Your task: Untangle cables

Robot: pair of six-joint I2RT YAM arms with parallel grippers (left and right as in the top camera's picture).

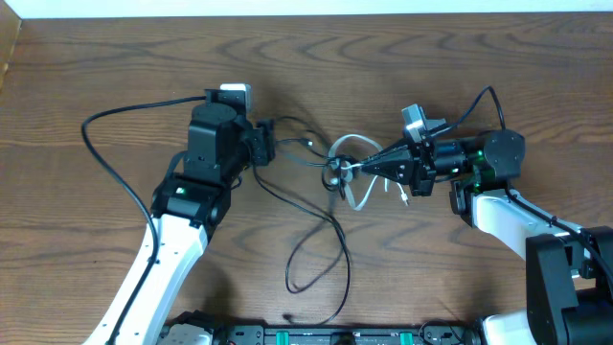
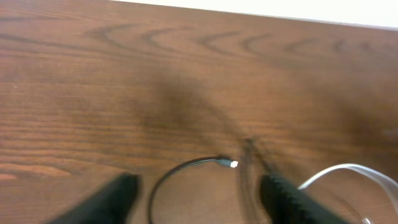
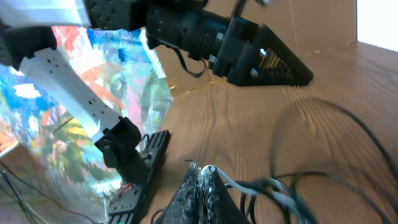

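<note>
Right gripper (image 3: pixel 202 190) first: its two fingers are pressed together at the bottom edge of its own camera. Pale and dark strands of the cables (image 1: pixel 337 172) come out right at the tips, so I read it as pinched on the knot. I cannot tell how many strands sit inside the pinch, because the cords there are blurred. From overhead this gripper points left, with its tip at the knot near the middle of the table (image 1: pixel 115 57).

The left gripper (image 2: pixel 199 196) stands wide with nothing in it. Only the ends of its fingers (image 2: pixel 289 199) show, and that whole view is soft. Between them on the wood lies a curved black strand ending in a small plug (image 2: pixel 232 163), whose tip points right. The white cord (image 2: pixel 342 166) arcs in at the lower right and is cropped by the frame.

Overhead, the bundle lies between the two grippers. A long black loop (image 1: pixel 290 273) trails from the knot toward the near edge, so the long axis runs near to far. Thin strands also run left toward the left gripper, which hides their ends. The crossings inside the knot are too small to sort out.
</note>
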